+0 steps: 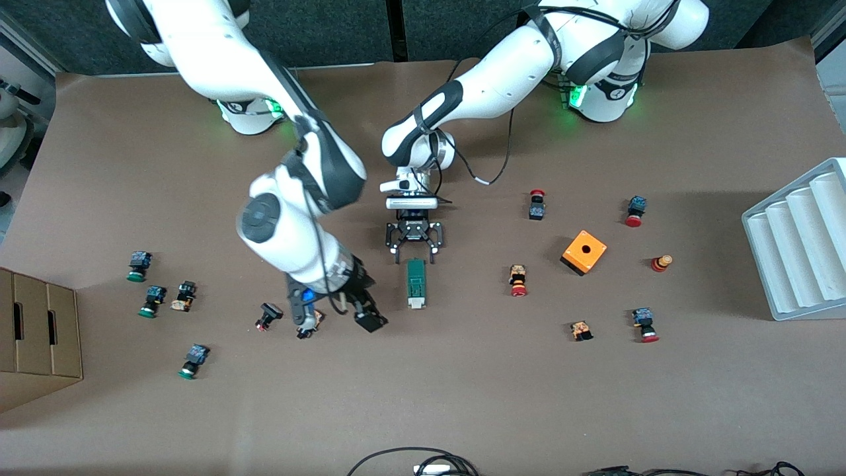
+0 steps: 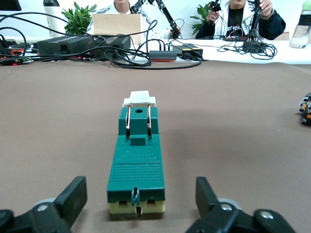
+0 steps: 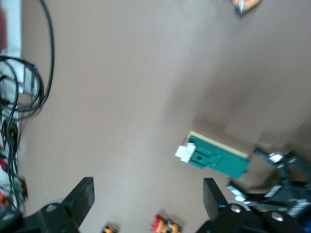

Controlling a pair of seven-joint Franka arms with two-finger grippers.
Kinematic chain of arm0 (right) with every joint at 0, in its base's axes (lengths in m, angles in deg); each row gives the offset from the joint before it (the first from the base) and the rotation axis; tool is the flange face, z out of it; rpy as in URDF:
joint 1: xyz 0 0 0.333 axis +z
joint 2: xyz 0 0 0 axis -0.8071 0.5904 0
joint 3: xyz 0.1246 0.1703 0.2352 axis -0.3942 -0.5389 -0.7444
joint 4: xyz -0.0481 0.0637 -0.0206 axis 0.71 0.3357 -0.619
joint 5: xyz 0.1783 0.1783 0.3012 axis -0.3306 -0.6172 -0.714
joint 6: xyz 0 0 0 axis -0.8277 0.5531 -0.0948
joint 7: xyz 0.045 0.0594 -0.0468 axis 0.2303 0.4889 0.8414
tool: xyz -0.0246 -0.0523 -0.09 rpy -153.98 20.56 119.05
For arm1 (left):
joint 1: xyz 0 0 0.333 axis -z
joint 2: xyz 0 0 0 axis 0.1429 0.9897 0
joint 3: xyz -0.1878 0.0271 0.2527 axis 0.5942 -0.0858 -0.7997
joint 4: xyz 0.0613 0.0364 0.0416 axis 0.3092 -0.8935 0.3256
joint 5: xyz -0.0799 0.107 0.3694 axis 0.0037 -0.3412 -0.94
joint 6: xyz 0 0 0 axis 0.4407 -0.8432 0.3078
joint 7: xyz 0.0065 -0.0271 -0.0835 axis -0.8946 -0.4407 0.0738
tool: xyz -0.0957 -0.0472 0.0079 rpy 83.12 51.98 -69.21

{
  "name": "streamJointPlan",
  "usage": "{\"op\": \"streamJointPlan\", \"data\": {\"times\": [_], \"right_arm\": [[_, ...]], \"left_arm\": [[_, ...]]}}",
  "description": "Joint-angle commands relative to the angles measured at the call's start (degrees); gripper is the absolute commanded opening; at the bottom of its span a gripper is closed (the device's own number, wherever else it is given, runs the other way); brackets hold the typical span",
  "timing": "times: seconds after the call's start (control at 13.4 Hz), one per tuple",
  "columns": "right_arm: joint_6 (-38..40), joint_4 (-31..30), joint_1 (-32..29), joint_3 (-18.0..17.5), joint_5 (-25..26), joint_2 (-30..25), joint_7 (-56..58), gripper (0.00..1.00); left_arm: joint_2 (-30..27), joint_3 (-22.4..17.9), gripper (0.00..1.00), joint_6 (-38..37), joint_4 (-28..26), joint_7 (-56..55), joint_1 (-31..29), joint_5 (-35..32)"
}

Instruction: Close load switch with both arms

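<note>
Brown table [image 1: 462,396]: a flat brown sheet covers it, and small push buttons lie all over it.
Cardboard box [image 1: 36,337]: sits at the right arm's end of the table, near the front camera.
Right gripper [image 1: 340,320]: it hangs well above the table, beside the load switch, toward the right arm's end. In the right wrist view its two black fingers [image 3: 80,196] are spread wide and hold nothing. The load switch is off to one side of them, not between them.
Load switch [image 1: 415,283]: a long green block lying flat in the middle of the table. Its white tab points at the front camera. A cream strip shows at the end that faces the left gripper.
Load switch up close [image 2: 137,160]: in the left wrist view it lies straight ahead of the gripper. Two thin copper loops run from the green body up to the white tab.
Left gripper [image 1: 414,251]: it is just past the end of the load switch that is farther from the front camera. Its fingers [image 2: 73,196] are open wide, one on each side of that end. They are not touching the block. It holds nothing.
Orange box [image 1: 584,252]: a square box with a round hole, toward the left arm's end, well apart from the load switch.
White rack [image 1: 800,248]: a ridged tray at the edge of the table, at the left arm's end.
</note>
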Motion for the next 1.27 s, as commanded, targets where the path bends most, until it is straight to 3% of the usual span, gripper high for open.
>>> {"op": "streamJointPlan", "data": {"times": [0.0,0.3,0.6,0.82,1.04,1.19], "right_arm": [[9.35,-5.5,-3.71,-0.63,1.32,-9.33,12.15,1.0],[18.33,-12.0,-10.47,-0.81,4.91,-21.2,33.84,1.0],[27.74,-12.45,-19.44,-0.81,8.51,-26.23,56.09,1.0],[30.14,-14.63,-22.7,-0.81,14.92,-30.26,68.93,1.0],[30.22,-17.2,-23.06,-0.63,21.51,-33.09,74.24,1.0],[30.22,-16.59,-22.89,-0.63,22.5,-32.39,74.77,1.0]], "left_arm": [[-0.91,0.0,1.0,0.36,0.8,3.09,0.17,1.92],[-2.4,1.4,1.0,0.54,0.8,11.52,0.09,8.34],[-5.04,1.41,1.0,4.23,0.45,22.23,0.08,15.44],[-7.67,1.41,1.0,6.24,0.28,33.13,0.08,23.71],[-10.93,1.41,1.0,7.4,-0.34,46.38,0.08,33.63],[-13.21,1.41,1.0,7.31,-0.43,56.05,0.08,40.23]]}}
